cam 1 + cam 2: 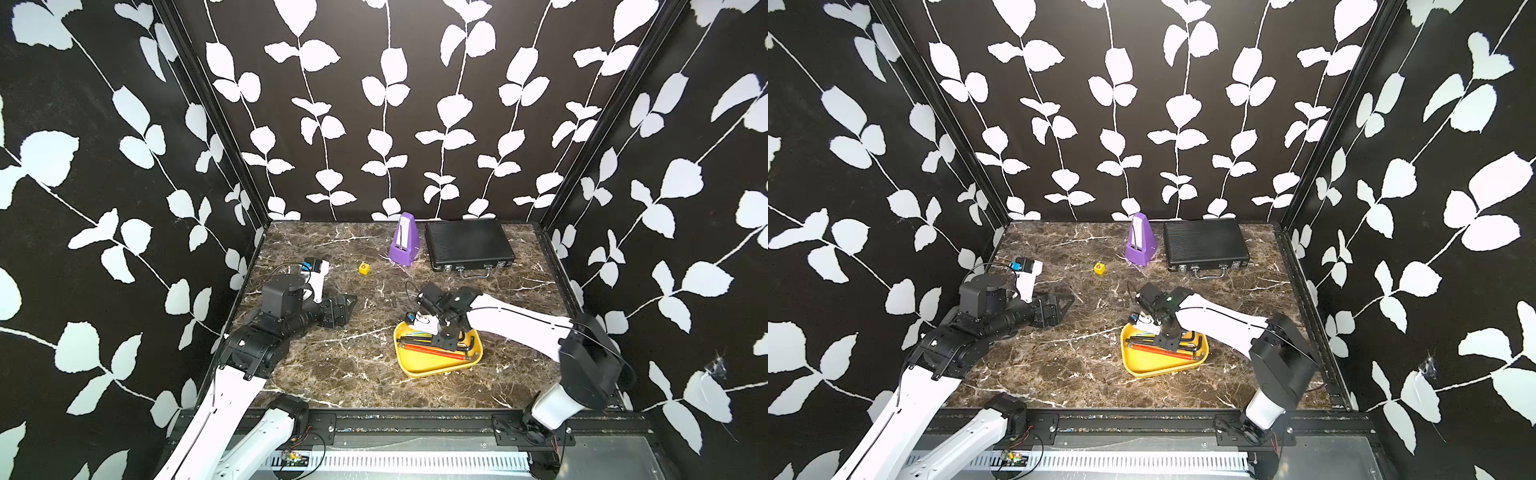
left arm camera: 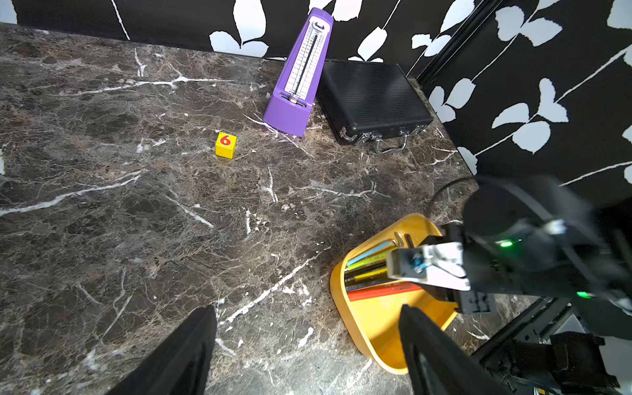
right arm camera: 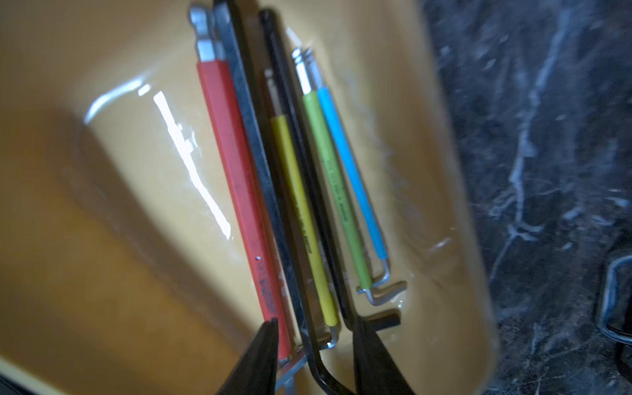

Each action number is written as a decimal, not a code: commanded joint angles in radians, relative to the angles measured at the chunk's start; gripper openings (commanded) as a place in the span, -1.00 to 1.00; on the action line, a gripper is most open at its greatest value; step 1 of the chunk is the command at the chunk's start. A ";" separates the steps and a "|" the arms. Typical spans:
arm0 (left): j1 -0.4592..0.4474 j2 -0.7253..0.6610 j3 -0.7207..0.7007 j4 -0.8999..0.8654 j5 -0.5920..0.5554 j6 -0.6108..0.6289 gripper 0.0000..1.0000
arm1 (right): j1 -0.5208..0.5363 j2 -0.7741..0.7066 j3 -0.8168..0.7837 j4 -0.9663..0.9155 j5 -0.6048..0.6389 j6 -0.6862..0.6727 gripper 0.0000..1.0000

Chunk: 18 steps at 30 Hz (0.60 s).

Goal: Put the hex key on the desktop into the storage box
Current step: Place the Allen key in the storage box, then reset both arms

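Observation:
The yellow storage box (image 1: 424,362) (image 1: 1148,362) sits on the marble desktop (image 1: 353,353), front right of centre. Several hex keys lie side by side in it: a red-sleeved one (image 3: 236,191), a yellow (image 3: 301,212), a green (image 3: 335,184), a blue (image 3: 352,171) and bare black ones. My right gripper (image 3: 314,319) (image 1: 444,343) points down into the box, open, and a black hex key (image 3: 318,366) lies loose between its fingers. My left gripper (image 2: 307,307) (image 1: 340,307) hovers low over the desktop left of the box, open, holding nothing. Every hex key in view lies inside the box.
A purple metronome (image 1: 405,241) and a black ribbed case (image 1: 467,243) stand at the back of the desktop. A small yellow cube marked 6 (image 1: 364,268) lies left of the metronome. Patterned walls close in the back and both sides.

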 commanded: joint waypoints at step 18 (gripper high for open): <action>-0.003 0.180 0.109 0.069 -0.592 0.020 0.97 | -0.409 -0.540 -0.252 0.668 0.682 0.414 0.99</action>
